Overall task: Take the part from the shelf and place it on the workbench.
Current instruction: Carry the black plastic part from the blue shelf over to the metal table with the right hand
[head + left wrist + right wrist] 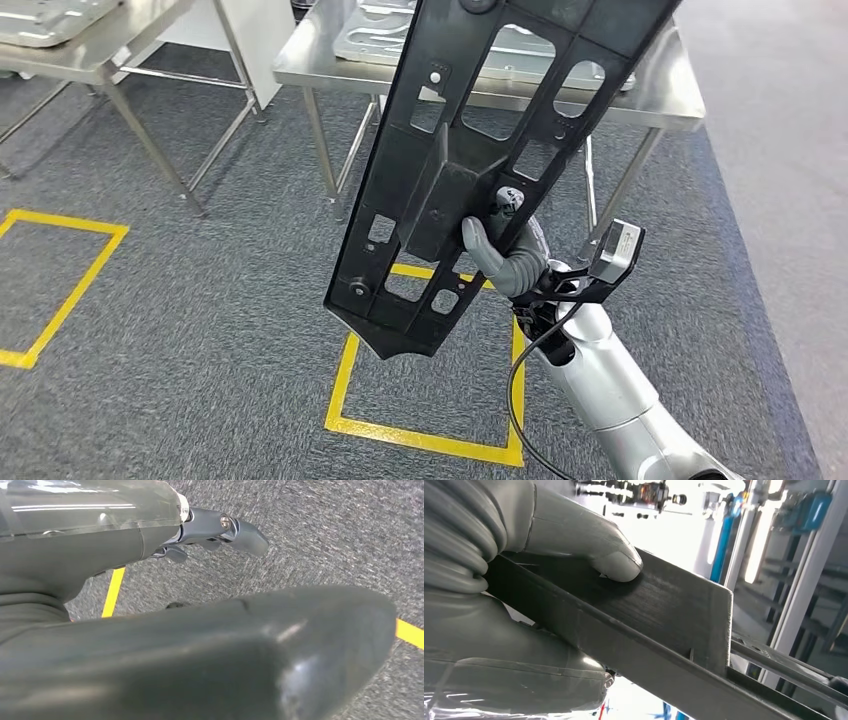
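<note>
The right robot hand (505, 255) gripped the part (470, 170), a long black plastic panel with cut-out windows and a raised ridge down its middle. In the head view the grey thumb curled over the panel's near face beside that ridge, low on the panel, and the panel rose steeply from the hand, tilted up and to the right until it ran out of the top of the picture. Its pointed lower end hung above the carpet (200, 320), over a yellow taped square (345, 385). The right wrist view showed the same hold from close by: the thumb (616, 562) pressed flat on a dark edge of the part (664, 610), with the rest of the right robot hand (499, 645) wrapped beneath it.

Beyond the panel stood a steel desk (300, 62) carrying a pale metal sheet (365, 35); a second desk (85, 55) stood to the left.

The left robot hand (220, 530) hung above the grey carpet (325, 535), holding nothing, its dark fingers (247, 535) stretched out, near a yellow tape line (114, 591).
</note>
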`<action>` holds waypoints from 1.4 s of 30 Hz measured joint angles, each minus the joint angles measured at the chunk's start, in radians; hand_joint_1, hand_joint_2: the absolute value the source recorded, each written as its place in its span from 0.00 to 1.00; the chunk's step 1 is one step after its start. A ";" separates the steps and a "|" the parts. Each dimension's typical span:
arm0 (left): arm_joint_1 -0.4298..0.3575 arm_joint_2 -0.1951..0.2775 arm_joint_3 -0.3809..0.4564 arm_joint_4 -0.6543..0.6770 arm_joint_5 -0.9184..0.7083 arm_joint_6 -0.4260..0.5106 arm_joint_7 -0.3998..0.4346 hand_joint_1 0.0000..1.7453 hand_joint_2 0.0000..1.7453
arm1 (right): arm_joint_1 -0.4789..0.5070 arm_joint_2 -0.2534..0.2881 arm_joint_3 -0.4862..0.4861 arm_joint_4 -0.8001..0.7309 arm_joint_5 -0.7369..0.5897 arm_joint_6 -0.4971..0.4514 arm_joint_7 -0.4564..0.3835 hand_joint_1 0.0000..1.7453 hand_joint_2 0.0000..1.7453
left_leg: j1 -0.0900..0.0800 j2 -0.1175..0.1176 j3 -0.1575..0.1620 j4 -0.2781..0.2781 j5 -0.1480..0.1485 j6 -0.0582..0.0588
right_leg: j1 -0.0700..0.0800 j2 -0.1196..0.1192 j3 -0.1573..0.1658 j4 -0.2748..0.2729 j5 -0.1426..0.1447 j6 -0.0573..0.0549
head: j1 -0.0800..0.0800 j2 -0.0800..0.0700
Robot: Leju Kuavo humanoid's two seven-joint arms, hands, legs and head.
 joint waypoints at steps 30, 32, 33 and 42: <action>-0.005 0.017 0.013 0.000 -0.038 -0.045 0.008 0.00 0.00 | 0.079 -0.054 -0.066 -0.039 0.016 -0.004 -0.064 1.00 1.00 | 0.006 0.000 -0.016 0.005 0.005 -0.004 | -0.007 -0.031 0.016 0.001 -0.021 0.005 | 0.000 0.000; -0.005 0.017 0.013 0.000 -0.038 -0.044 0.009 0.00 0.00 | 0.086 -0.053 -0.066 -0.039 0.021 -0.005 -0.064 1.00 1.00 | 0.006 0.000 0.005 -0.068 0.073 0.001 | -0.004 -0.024 0.028 0.002 -0.029 0.006 | 0.000 0.000; -0.005 0.018 0.013 0.000 -0.038 -0.044 0.009 0.00 0.00 | 0.088 -0.053 -0.066 -0.040 0.021 -0.005 -0.064 1.00 1.00 | 0.005 -0.002 0.033 -0.140 0.115 0.007 | -0.003 -0.021 0.035 0.003 -0.034 0.008 | 0.000 0.000; -0.009 0.019 0.013 0.000 -0.037 -0.043 0.009 0.00 0.00 | 0.087 -0.051 -0.071 -0.045 0.035 -0.003 -0.070 1.00 1.00 | 0.007 -0.008 0.110 -0.300 0.158 0.047 | -0.005 -0.023 -0.018 0.128 -0.111 0.053 | 0.000 0.000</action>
